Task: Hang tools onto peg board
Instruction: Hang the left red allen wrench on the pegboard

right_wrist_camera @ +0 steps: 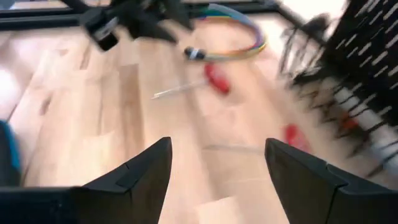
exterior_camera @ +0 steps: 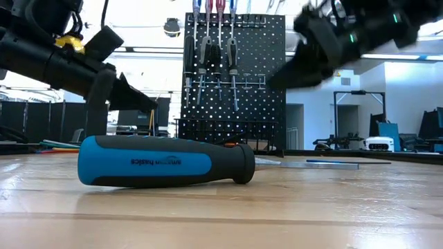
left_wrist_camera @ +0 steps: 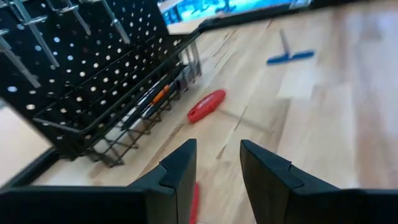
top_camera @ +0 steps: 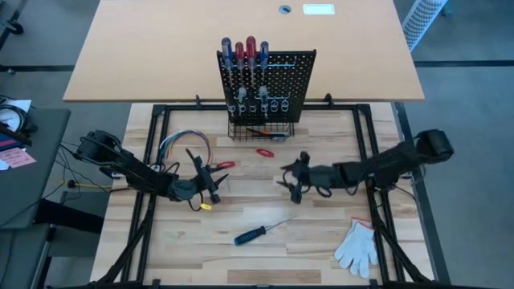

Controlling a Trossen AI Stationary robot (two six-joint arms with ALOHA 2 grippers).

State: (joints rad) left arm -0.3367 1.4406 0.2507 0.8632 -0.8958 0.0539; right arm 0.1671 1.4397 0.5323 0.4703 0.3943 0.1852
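Tools, loose and hung, listed from the table's near edge outward: a blue-handled screwdriver [top_camera: 250, 234] lies flat on the wooden tabletop [top_camera: 321, 249] near the front, shaft pointing toward the right; a white work glove [top_camera: 356, 246] lies at the near right, well apart from it; in the middle band, the left gripper [top_camera: 210, 185] hangs above the boards at left of centre, fingers [left_wrist_camera: 180, 171] parted by a narrow gap with nothing between them, a yellow tag just below it in the high view; a red-handled screwdriver [top_camera: 222, 165] lies just beside this gripper on its far side; the right gripper [top_camera: 294, 178] hangs over the centre right, jaws spread wide and empty, its fingers [right_wrist_camera: 146, 168] far apart in the wrist view; a looped bundle of coloured wires [top_camera: 184, 144] lies at the far left; a second small red-handled tool [top_camera: 265, 152] lies near the foot of the peg board; the peg board [top_camera: 293, 80] stands upright at the far centre of the table, with a black wire basket [top_camera: 261, 129] at its base holding an orange-tipped item, not identifiable; screwdrivers with red and blue handles [top_camera: 250, 50] stand in the ring holders along its top row, other hung pieces below them too small to name.
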